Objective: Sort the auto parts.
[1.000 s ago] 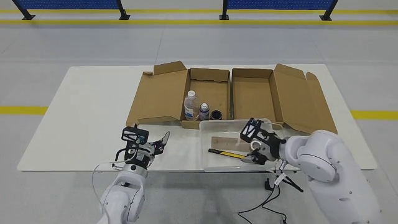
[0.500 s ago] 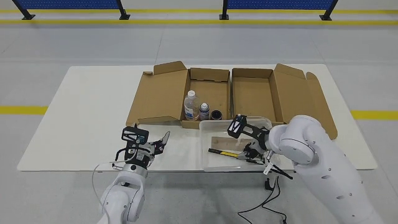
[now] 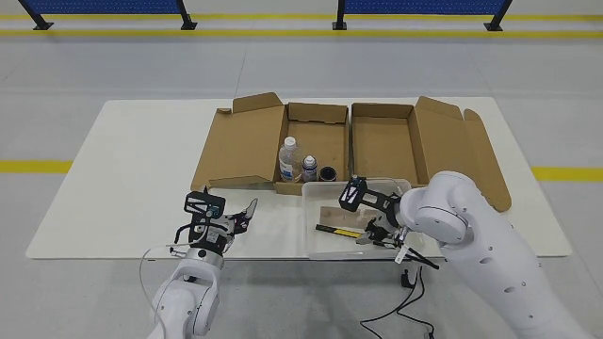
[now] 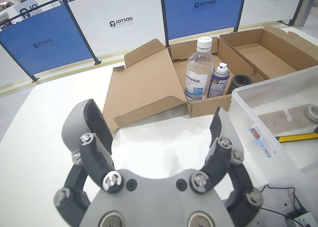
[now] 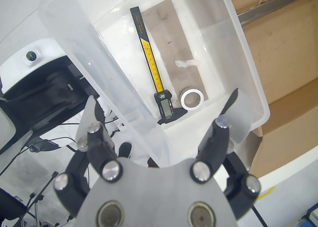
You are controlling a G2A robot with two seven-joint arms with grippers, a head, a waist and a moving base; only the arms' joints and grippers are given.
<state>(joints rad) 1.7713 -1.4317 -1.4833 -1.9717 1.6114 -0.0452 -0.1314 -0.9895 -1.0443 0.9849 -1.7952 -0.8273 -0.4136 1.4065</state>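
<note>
Right gripper [image 5: 162, 101], jaws wide, hangs over the clear plastic tub [image 5: 248, 59] at the front edge of the white desk [image 3: 122, 169]; inside lies a black-and-yellow digital caliper [image 5: 149, 64]. Probably stiff, light, slick: pinch its beam crosswise.

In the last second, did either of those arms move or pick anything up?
The right gripper swung sideways over the clear bin, toward the left arm's side, open and holding nothing. The left gripper, the caliper and ring in the bin, and the bottles in the cardboard box stayed put.
</note>
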